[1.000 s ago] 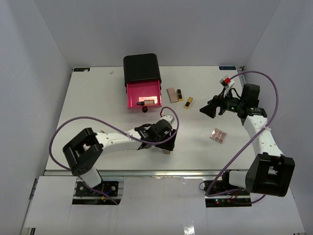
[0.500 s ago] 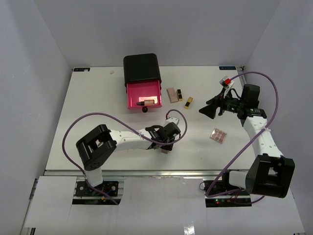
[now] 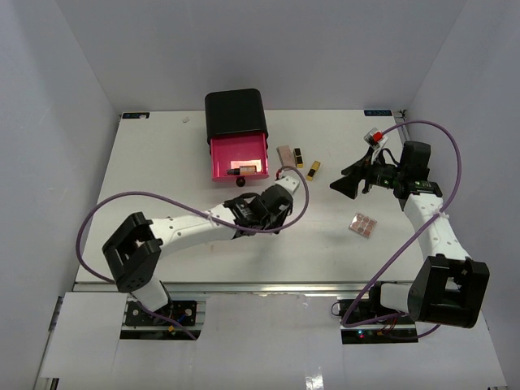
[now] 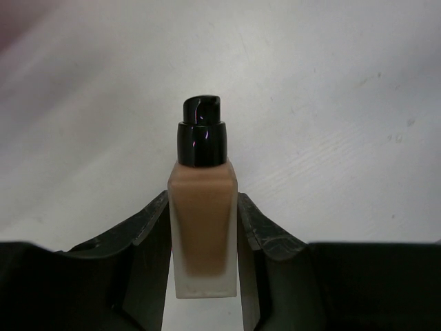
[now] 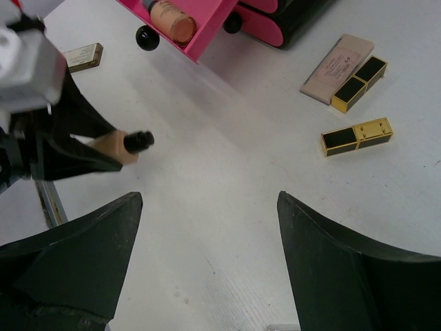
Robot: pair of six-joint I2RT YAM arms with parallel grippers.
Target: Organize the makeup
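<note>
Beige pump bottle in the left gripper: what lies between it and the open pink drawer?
Only bare white table, up to the drawer's round black knob; the right wrist view shows it.

The pump bottle (image 4: 203, 227) is beige, its cap glossy black. The box (image 3: 236, 114) is black, its drawer (image 3: 236, 150) pink; one lipstick (image 5: 356, 136) is black and gold.

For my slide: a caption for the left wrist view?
Left tool shut on the beige pump bottle, white table behind.
</note>
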